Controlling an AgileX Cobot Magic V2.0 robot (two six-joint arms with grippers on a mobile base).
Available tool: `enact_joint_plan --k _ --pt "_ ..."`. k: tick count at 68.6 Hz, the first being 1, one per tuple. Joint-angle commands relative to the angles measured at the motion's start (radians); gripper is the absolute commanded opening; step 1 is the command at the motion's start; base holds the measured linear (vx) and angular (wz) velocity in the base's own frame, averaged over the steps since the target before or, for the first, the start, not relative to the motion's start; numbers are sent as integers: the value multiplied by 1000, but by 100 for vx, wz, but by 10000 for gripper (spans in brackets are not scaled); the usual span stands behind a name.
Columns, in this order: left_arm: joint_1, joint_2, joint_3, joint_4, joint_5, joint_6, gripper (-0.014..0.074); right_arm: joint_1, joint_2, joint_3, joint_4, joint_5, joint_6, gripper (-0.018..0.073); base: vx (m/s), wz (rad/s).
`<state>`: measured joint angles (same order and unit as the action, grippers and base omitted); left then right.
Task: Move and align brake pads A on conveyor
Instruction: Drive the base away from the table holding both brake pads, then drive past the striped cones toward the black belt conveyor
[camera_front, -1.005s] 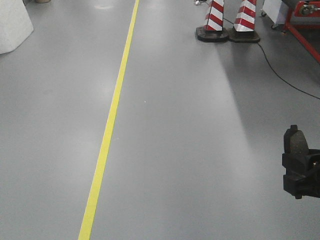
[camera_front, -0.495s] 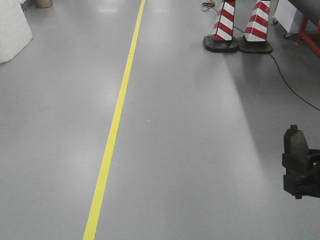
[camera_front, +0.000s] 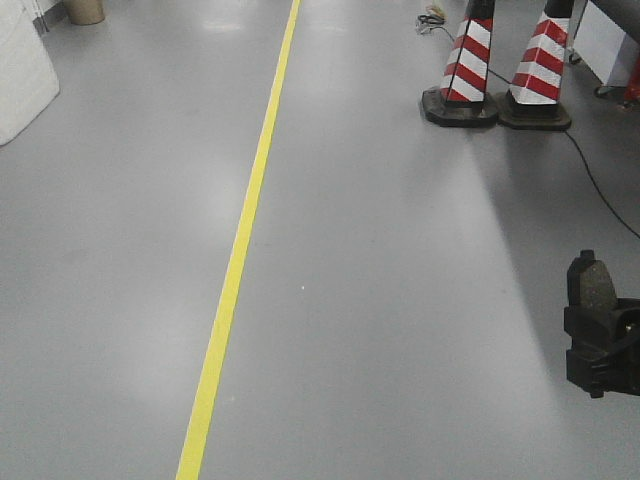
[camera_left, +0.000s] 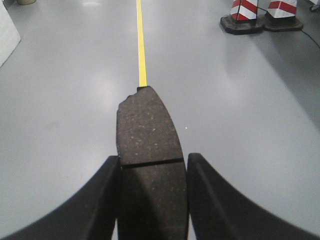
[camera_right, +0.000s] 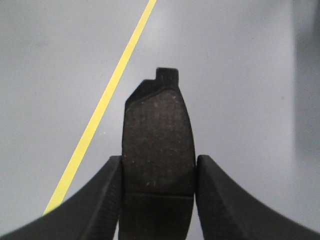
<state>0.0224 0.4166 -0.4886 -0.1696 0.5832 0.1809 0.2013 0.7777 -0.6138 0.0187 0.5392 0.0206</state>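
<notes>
**Both sides loaded**

The left gripper is clamped on the left brake pad, and the right gripper pinches the right brake pad. Both pads are held above the glossy grey floor. A yellow line runs into the distance, and striped cones stand far right.

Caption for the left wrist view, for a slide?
Left gripper clamping a grooved brake pad above a grey floor with a yellow line.
</notes>
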Motion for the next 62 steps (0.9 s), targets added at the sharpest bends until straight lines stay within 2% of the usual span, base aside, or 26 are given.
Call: enact_joint_plan --k 1,62 --pt "-6 8 -30 -12 -92 -2 72 -2 -9 -31 -2 -81 -8 13 52 2" --pt "-6 8 -30 -12 -92 -2 72 -2 -9 -31 -2 -81 -8 13 53 -6"
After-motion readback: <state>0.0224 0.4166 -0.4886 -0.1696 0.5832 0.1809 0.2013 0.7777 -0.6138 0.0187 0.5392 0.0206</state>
